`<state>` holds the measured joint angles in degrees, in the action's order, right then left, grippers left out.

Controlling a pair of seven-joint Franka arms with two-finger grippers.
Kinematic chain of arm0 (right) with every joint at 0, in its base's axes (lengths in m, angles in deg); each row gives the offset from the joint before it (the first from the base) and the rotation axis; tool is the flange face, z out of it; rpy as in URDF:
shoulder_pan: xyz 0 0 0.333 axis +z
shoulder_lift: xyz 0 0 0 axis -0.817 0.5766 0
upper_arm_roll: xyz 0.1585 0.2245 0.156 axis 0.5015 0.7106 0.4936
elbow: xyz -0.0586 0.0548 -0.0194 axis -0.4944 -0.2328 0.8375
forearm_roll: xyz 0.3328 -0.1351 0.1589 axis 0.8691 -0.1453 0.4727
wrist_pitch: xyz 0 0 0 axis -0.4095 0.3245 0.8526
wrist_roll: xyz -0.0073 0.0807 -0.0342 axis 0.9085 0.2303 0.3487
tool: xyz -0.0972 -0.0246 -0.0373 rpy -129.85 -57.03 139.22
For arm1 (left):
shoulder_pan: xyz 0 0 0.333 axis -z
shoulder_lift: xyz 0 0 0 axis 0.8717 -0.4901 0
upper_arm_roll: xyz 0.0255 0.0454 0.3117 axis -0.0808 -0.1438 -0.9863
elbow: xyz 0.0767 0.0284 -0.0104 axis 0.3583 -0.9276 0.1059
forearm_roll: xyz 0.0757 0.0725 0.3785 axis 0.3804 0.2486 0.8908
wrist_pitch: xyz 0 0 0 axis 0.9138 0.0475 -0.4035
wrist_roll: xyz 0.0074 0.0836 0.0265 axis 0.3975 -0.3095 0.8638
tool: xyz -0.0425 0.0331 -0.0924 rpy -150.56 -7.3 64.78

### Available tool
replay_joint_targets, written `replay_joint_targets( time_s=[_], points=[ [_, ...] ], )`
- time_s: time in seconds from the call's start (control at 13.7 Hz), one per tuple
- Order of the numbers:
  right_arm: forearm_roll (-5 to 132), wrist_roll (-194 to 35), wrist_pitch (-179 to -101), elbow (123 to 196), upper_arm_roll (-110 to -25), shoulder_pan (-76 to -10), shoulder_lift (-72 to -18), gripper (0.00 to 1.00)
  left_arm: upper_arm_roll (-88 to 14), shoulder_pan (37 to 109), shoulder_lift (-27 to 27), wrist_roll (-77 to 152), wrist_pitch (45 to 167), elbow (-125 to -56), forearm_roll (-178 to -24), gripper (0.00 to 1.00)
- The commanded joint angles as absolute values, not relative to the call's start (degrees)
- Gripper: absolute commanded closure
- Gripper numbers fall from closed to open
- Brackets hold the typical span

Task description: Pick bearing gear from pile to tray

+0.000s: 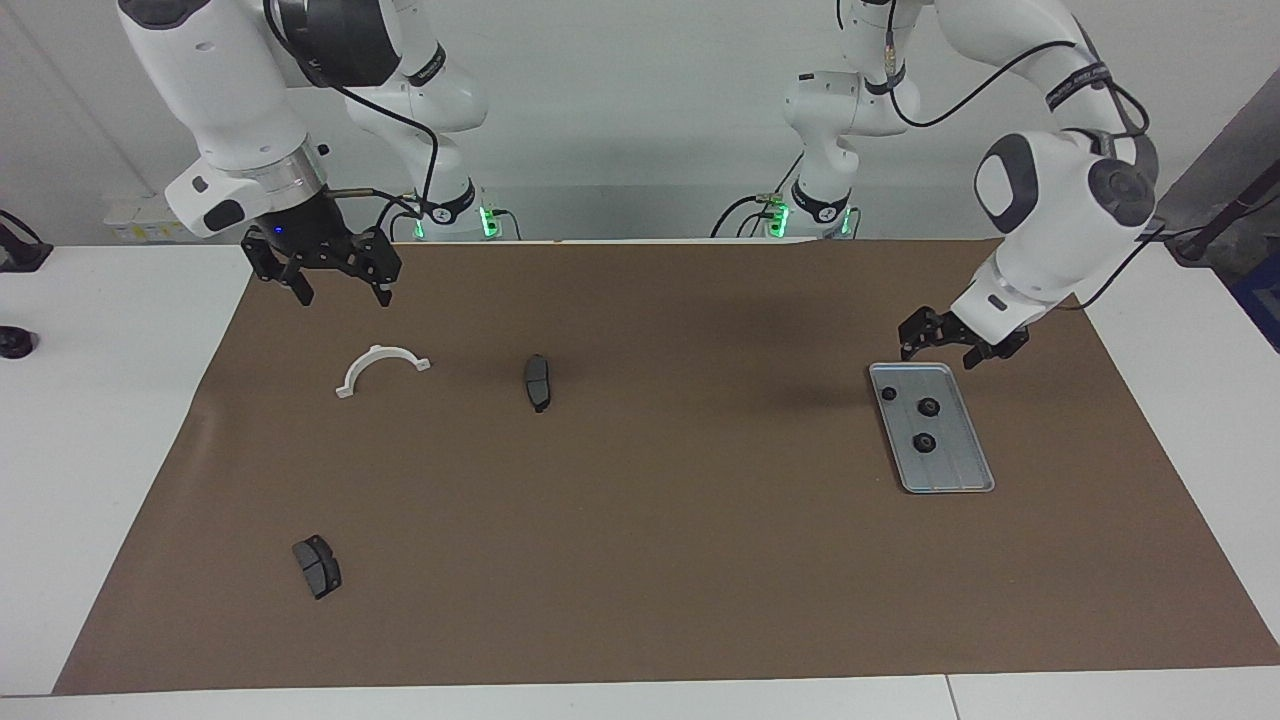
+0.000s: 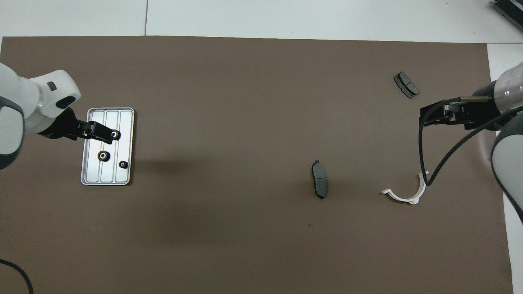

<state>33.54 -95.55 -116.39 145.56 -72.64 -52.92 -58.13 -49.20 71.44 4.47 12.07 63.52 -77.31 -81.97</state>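
Brown mat (image 1: 640, 520) under everything. Tray (image 1: 962, 470) at left arm's end, three gears (image 1: 926, 442) in it, apparently delivered. Left gripper (image 1: 951, 346) raised over tray's robot-side rim, jaws apart, empty. Right gripper (image 1: 338, 274) waiting above half-ring (image 1: 382, 368), jaws apart.

three gears (image 1: 927, 407), two brake pads (image 1: 537, 382)

The tray (image 1: 960, 476) lies on the mat (image 1: 650, 560) toward the left arm's end, with three gears (image 1: 926, 442) in it. Toward the right arm's end lie the half-ring (image 1: 381, 367) and, farther from the robots, a brake pad (image 1: 317, 566). A second pad (image 1: 537, 382) lies beside the half-ring, toward the middle.
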Motion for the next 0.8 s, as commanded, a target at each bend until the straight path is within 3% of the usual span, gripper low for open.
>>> replay_joint_targets(
  time_s=[0.0, 0.22, 0.73],
  points=[
    [34.8, -94.2, -116.9, 146.5, -72.4, -53.5, -58.8, 0.0, -50.2, 71.1, 6.4, 13.2, 58.8, -74.2, -81.4, 0.0],
    [34.8, -94.2, -116.9, 146.5, -72.4, -53.5, -58.8, 0.0, -50.6, 70.9, 5.5, 13.2, 50.3, -65.5, -76.0, 0.0],
    [34.8, -94.2, -116.9, 146.5, -72.4, -53.5, -58.8, 0.0, -50.5, 71.1, 5.8, 13.0, 54.5, -65.5, -75.0, 0.0]
  ],
)
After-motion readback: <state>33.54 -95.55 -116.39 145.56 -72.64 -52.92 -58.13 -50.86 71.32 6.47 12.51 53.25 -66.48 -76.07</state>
